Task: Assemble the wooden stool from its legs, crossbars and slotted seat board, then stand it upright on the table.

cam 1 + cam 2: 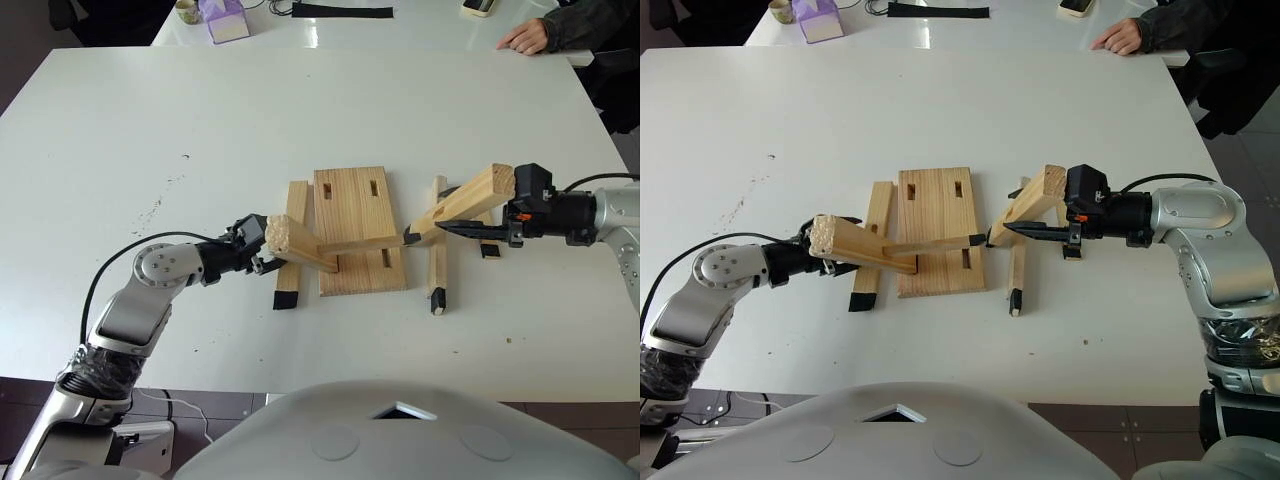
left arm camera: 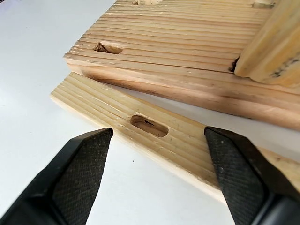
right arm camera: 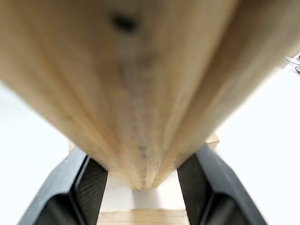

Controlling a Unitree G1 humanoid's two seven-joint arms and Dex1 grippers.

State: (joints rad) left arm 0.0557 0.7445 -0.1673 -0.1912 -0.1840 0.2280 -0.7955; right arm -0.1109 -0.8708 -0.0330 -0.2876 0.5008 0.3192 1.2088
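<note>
1. head views: a pale, straight-grained seat board [image 1: 350, 215] with rectangular slots lies flat in the middle of the white table [image 1: 200, 130], its long axis running away from the robot. the left flat leg [image 1: 296, 200] and right flat leg [image 1: 438, 265], both black-tipped at the near end, lie along its sides, roughly parallel to it. a thin crossbar [image 1: 365, 242] runs left to right over the board, between the tilted leg [image 1: 305, 250] and the lifted leg [image 1: 470, 200]. the tilted leg's rough-cut end sits just above the left gripper [image 1: 262, 262], and the leg crosses over the left flat leg. the lifted leg slopes from its high right end down toward the board, with the right gripper [image 1: 445, 227] on it. a tissue box [image 1: 227, 20] and a cup [image 1: 187, 11] stand on a second table beyond the far edge.
2. left wrist view: the left gripper's [image 2: 159, 133] dimpled black fingers [image 2: 84, 164] stand wide apart, holding nothing, on either side of the left flat leg [image 2: 108, 105] and its oval slot. the ridged seat board [image 2: 178, 42] lies just beyond.
3. right wrist view: the right gripper's [image 3: 143, 164] fingers [image 3: 89, 187] are clamped on the lifted leg [image 3: 136, 84], which blocks most of what lies ahead.
</note>
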